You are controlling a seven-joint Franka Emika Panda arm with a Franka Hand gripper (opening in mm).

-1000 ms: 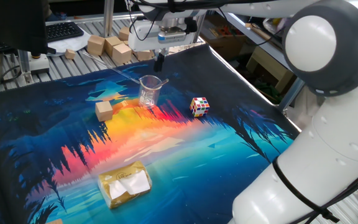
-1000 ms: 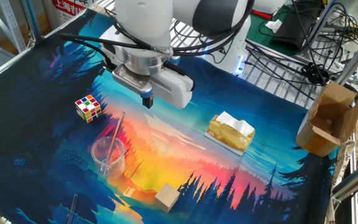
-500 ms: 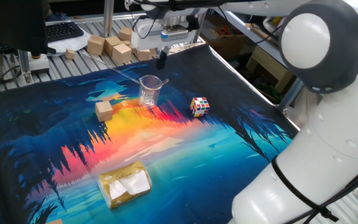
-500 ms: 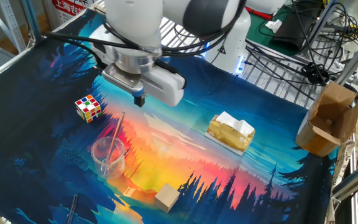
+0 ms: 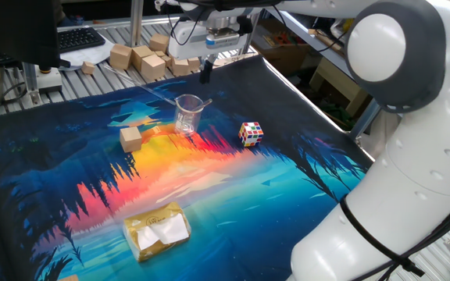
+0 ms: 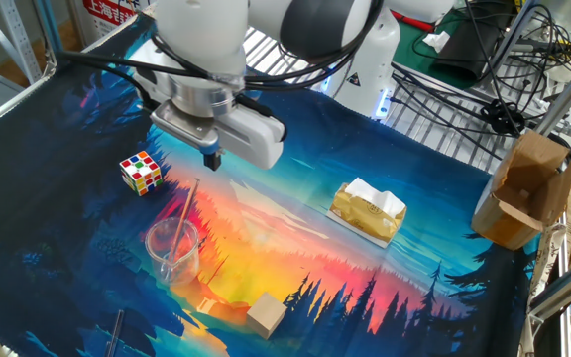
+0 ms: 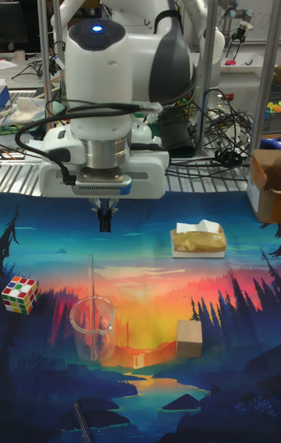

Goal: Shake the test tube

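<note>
Above the test tube [image 7: 91, 303] leaning in the beaker [image 7: 93, 329], the pincer [image 7: 104, 222] hangs closed, empty

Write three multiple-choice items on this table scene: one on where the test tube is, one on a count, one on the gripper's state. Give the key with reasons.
1. Where is the test tube?
A. Leaning inside the beaker
B. Flat beside the wooden block
C. In the gripper

2. How many Rubik's cubes lie on the mat?
A. One
B. Two
C. Three

3. What is the gripper doing?
A. Gripping the beaker's rim
B. Hanging shut and empty above the mat
C. Pressing on the tissue pack

Key: 1 A, its upper end sticks out over the rim; 2 A, only one shows in every view; 3 B, the fingers meet with nothing between them.
</note>
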